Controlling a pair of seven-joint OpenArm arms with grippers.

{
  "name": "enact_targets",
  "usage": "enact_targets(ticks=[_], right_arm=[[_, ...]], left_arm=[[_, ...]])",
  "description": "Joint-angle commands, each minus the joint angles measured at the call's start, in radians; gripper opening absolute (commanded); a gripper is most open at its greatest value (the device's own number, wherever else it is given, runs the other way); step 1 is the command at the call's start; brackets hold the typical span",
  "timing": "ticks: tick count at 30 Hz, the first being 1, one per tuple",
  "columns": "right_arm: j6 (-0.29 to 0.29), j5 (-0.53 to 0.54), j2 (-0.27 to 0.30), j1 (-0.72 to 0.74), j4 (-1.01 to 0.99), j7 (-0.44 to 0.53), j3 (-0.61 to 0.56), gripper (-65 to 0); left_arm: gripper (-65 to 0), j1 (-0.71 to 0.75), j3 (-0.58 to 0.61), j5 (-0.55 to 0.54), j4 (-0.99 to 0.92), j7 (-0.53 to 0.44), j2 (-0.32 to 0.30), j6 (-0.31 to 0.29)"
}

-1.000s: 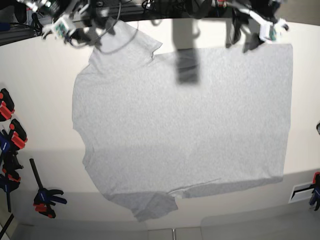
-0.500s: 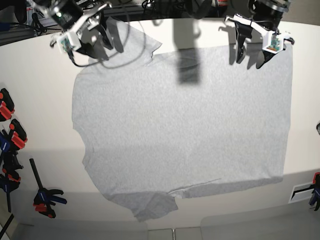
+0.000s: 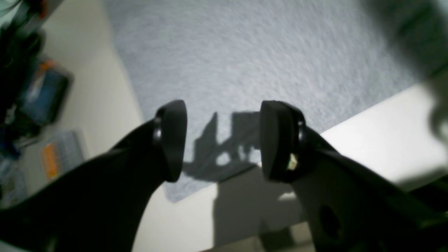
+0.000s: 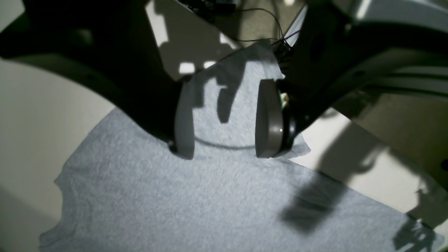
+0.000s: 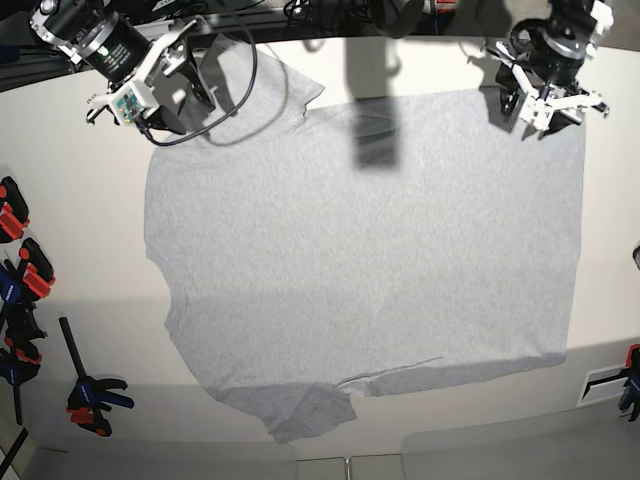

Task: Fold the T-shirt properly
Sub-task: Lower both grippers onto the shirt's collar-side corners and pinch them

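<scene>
The light grey T-shirt (image 5: 360, 250) lies spread flat on the white table (image 5: 80, 200), plain side up, with no lettering showing. Its sleeves are at the far left (image 5: 270, 85) and near left (image 5: 310, 410). My left gripper (image 5: 540, 105) is open and empty above the shirt's far right corner. In the left wrist view it (image 3: 222, 140) hovers over the grey cloth (image 3: 245, 52) near that corner. My right gripper (image 5: 180, 105) is open and empty over the far left sleeve. In the right wrist view its fingers (image 4: 269, 122) straddle the sleeve cloth (image 4: 224, 105).
Several black, red and blue clamps (image 5: 20, 270) lie along the table's left edge, and one more (image 5: 92, 400) near the front left. Another clamp (image 5: 630, 380) is at the right edge. A black cable (image 5: 235, 100) loops over the far left sleeve.
Both grippers have come forward from the back edge over the shirt. The left one moved right, to the far right corner. The right one shifted left by the far sleeve.
</scene>
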Motion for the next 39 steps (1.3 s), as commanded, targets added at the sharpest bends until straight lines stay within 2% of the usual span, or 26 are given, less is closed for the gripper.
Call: enact_targets(ticks=[1,5,11,13,16,19,22,24,25,29,32,36,39], right_arm=[[0.007,0.014,0.008,-0.006,0.016,0.026,0.005,-37.7],[0.007,0.014,0.008,-0.006,0.016,0.026,0.005,-37.7],[0.007,0.014,0.008,-0.005,0.016,0.02,0.005,-37.7],[0.007,0.014,0.007,-0.005,0.016,0.02,0.005,-37.7],[0.007,0.013,0.007,-0.005,0.016,0.019,0.005,-37.7],[0.007,0.014,0.007,-0.005,0.016,0.017,0.005,-37.7],[0.007,0.014,0.007,-0.005,0.016,0.017,0.005,-37.7],[0.007,0.014,0.007,-0.005,0.016,0.016,0.005,-37.7],[0.007,0.014,0.007,-0.005,0.016,0.016,0.005,-37.7],[0.007,0.014,0.007,-0.005,0.016,0.016,0.005,-37.7],[0.007,0.014,0.006,-0.002,0.016,0.016,0.005,-37.7],[0.007,0.014,0.007,0.006,0.016,0.016,0.005,-37.7],[0.007,0.014,0.007,0.006,0.016,0.016,0.005,-37.7]], left_arm=[[-34.5,0.01,-0.007,0.012,-0.035,-0.012,-0.04,-0.009],[-34.5,0.01,-0.007,0.021,-0.25,-0.077,-0.17,-0.129],[-34.5,0.019,-0.007,0.052,-0.38,-0.232,-0.328,-0.135],[-34.5,0.045,-0.006,0.15,-0.393,-0.341,-0.373,-0.151],[-34.5,0.118,-0.006,0.322,-0.399,-0.511,-0.447,-0.214],[-34.4,0.19,-0.006,0.485,-0.399,-0.649,-0.507,-0.212],[-34.4,0.203,-0.006,0.531,-0.399,-0.656,-0.502,-0.18],[-34.4,0.203,-0.006,0.53,-0.4,-0.652,-0.475,-0.099],[-34.4,0.203,-0.006,0.531,-0.4,-0.653,-0.46,-0.081],[-34.5,0.203,-0.005,0.544,-0.413,-0.652,-0.402,-0.084],[-34.5,0.2,-0.005,0.545,-0.439,-0.652,-0.384,-0.077],[-34.5,0.2,-0.005,0.546,-0.466,-0.644,-0.385,0.042],[-34.5,0.2,-0.005,0.545,-0.466,-0.649,-0.384,0.052]])
